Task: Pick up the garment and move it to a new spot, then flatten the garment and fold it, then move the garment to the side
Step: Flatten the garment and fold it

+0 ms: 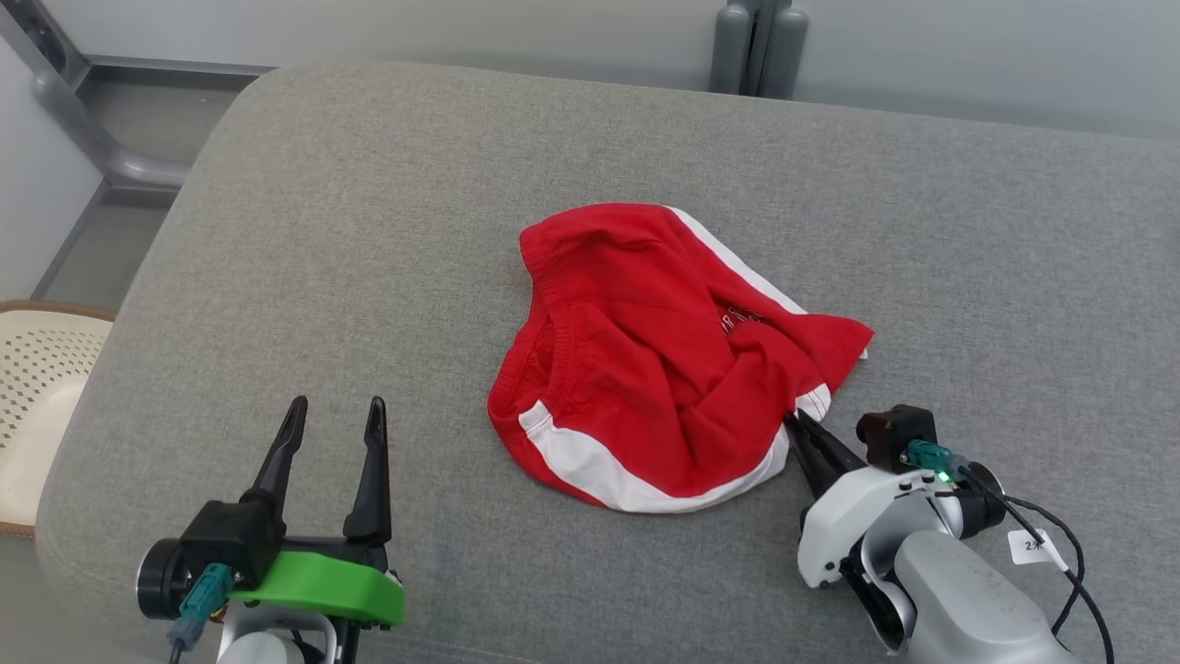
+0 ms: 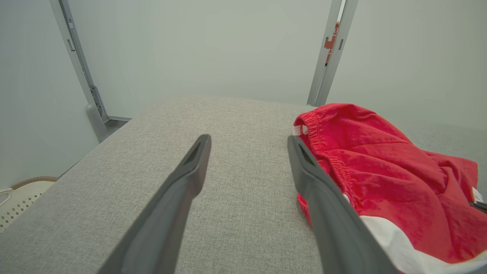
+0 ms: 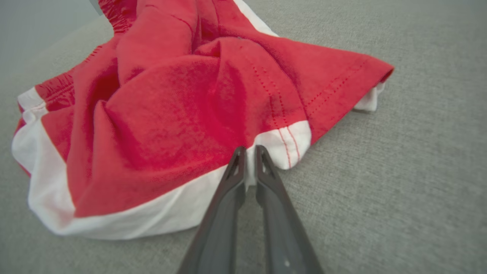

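1. Garment. The garment (image 1: 645, 369) is a red piece with white trim and an elastic waistband. It lies crumpled, not flattened, near the centre of the grey cushion (image 1: 369, 231). The waistband runs from 10 to 8 o'clock of the heap. A broad white band runs along the near edge from 7 to 5 o'clock. One red corner points out towards 3 o'clock. Partly hidden white lettering shows in a fold near the middle and is not legible.

2. Right gripper. In the head view, the right gripper (image 1: 795, 422) meets the garment at its 4 o'clock edge. The fingers point towards 11 o'clock. In the right wrist view, the two dark fingers stand together, with only a thin gap between them. The tips are clamped on the white hem where the band meets a small white-edged flap. The fabric at the tips rests low on the cushion.

3. Left gripper. The left gripper (image 1: 336, 410) is at 8 o'clock of the garment, clear of the fabric. Its fingers are spread wide apart and point towards 12 o'clock, with bare cushion between them. In the left wrist view, the garment lies at 3 o'clock, just beyond the right-hand finger.

4. Surroundings. A pale perforated basket (image 1: 37, 387) stands off the cushion at 9 o'clock. Grey posts (image 1: 751, 46) rise behind the cushion at 12 o'clock.
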`<state>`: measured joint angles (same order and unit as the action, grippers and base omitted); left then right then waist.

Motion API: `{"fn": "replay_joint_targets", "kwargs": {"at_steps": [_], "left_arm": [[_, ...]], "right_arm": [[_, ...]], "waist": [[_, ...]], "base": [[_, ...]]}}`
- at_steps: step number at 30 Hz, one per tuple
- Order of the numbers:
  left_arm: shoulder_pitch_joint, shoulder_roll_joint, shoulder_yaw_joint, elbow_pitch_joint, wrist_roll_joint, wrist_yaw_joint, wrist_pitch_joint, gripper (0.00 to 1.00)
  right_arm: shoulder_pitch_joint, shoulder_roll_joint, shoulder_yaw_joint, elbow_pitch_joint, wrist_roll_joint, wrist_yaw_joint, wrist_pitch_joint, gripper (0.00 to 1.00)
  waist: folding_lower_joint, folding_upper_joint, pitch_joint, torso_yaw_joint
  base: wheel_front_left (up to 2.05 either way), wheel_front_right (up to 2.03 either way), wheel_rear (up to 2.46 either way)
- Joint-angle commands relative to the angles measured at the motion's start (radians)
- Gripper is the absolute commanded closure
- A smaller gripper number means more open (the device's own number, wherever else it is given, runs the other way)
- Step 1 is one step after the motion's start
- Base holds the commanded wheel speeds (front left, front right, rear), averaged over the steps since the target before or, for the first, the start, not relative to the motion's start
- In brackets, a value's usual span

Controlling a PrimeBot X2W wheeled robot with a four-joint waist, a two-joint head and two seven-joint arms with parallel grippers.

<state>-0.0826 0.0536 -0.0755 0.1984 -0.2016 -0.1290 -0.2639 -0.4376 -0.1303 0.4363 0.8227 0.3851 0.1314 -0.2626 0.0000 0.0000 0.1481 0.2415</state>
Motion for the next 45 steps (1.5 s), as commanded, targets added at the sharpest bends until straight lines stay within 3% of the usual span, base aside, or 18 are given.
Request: {"fn": "replay_joint_targets", "kwargs": {"at_steps": [1, 7, 13, 18, 19, 20, 45], "left_arm": [[-0.008, -0.001, 0.002, 0.003, -0.007, -0.003, 0.0, 0.0], [0.006, -0.001, 0.003, 0.017, 0.0, -0.003, 0.0, 0.0], [0.038, -0.002, 0.005, 0.022, -0.004, -0.003, 0.0, 0.0], [0.054, -0.002, 0.007, 0.024, -0.009, -0.003, 0.0, 0.0], [0.055, -0.002, 0.007, 0.025, -0.01, -0.003, 0.0, 0.0], [0.054, -0.002, 0.005, 0.026, -0.01, -0.003, 0.0, 0.0], [0.083, 0.009, 0.036, 0.028, 0.008, -0.003, 0.0, 0.0]], "right_arm": [[-0.013, 0.0, -0.003, -0.003, 0.016, -0.002, -0.003, 1.0], [0.054, -0.025, -0.031, -0.091, 0.019, -0.002, -0.003, 1.0], [0.228, -0.076, -0.102, -0.279, -0.026, -0.002, -0.003, 1.0], [0.346, -0.069, -0.144, -0.369, -0.036, -0.002, -0.003, 1.0], [0.366, -0.063, -0.153, -0.385, -0.032, -0.002, -0.003, 0.45], [0.383, -0.058, -0.156, -0.39, -0.028, -0.002, -0.003, 0.0], [0.513, -0.013, -0.401, -0.712, -0.122, -0.002, -0.003, 0.0]], "waist": [[0.0, 0.0, -0.003, -0.004], [0.0, 0.0, -0.033, -0.038], [0.0, 0.0, -0.069, -0.089], [0.0, 0.0, -0.075, -0.124], [0.0, 0.0, -0.074, -0.132], [0.0, 0.0, -0.074, -0.136], [0.0, 0.0, -0.143, -0.216]], "base": [[0.0, 0.0, 0.0], [0.0, 0.0, 0.0], [0.0, 0.0, 0.0], [0.0, 0.0, 0.0], [0.0, 0.0, 0.0], [0.0, 0.0, 0.0], [0.0, 0.0, 0.0]]}}
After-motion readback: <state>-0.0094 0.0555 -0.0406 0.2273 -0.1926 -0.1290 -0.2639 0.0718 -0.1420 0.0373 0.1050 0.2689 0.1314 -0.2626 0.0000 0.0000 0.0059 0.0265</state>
